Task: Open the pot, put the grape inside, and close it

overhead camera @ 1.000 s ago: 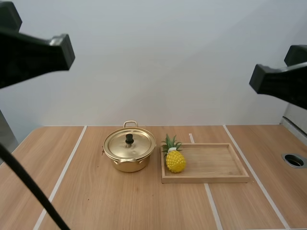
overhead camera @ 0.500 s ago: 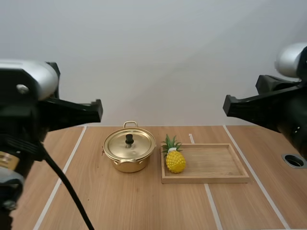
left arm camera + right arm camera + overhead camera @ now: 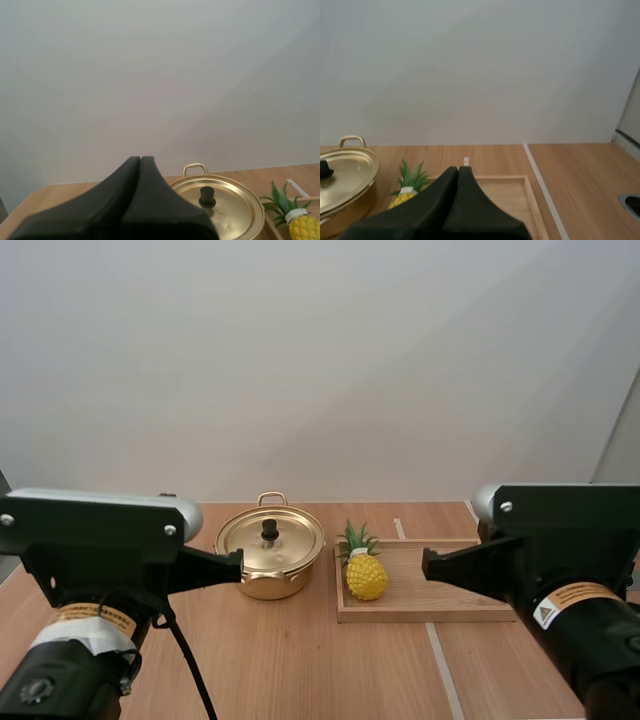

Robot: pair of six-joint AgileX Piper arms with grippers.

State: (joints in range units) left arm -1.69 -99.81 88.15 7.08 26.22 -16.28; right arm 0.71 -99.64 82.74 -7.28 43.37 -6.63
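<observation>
In the high view, the gold pot [image 3: 262,585] is sitting on the wooden table [image 3: 300,660] with its lid [image 3: 290,543] on and the black knob [image 3: 269,530] standing upright at the centre. A wooden tray [image 3: 400,616] is lying just to the pot's right. The fruit standing at the tray's left end is a yellow pineapple [image 3: 366,576], upright, near the pot but apart from it. The left gripper [image 3: 237,562] is hanging level, its tip pointing forward at the wall, to the left of the pot. The right gripper [image 3: 426,562] is pointing forward toward the wall. From this height, how the jaws are standing is hard to make out.

The left wrist view is settling that for its arm. The left gripper [image 3: 140,159] is showing its fingers pressed together as one dark wedge, holding nothing. Beyond the tip, the lid [image 3: 230,212] is sitting flat, with a loop handle [image 3: 195,167] rising at the pot's far rim and the pineapple [image 3: 304,227] beside it.

The right wrist view is showing the right gripper [image 3: 458,169] likewise closed on nothing. Past it the tray [image 3: 495,177] is lying with an otherwise bare floor, the pineapple [image 3: 407,192] inside its left end and the pot [image 3: 345,175] beyond. This view is adding a round dark opening [image 3: 632,202] in the tabletop, well apart from the tray.
</observation>
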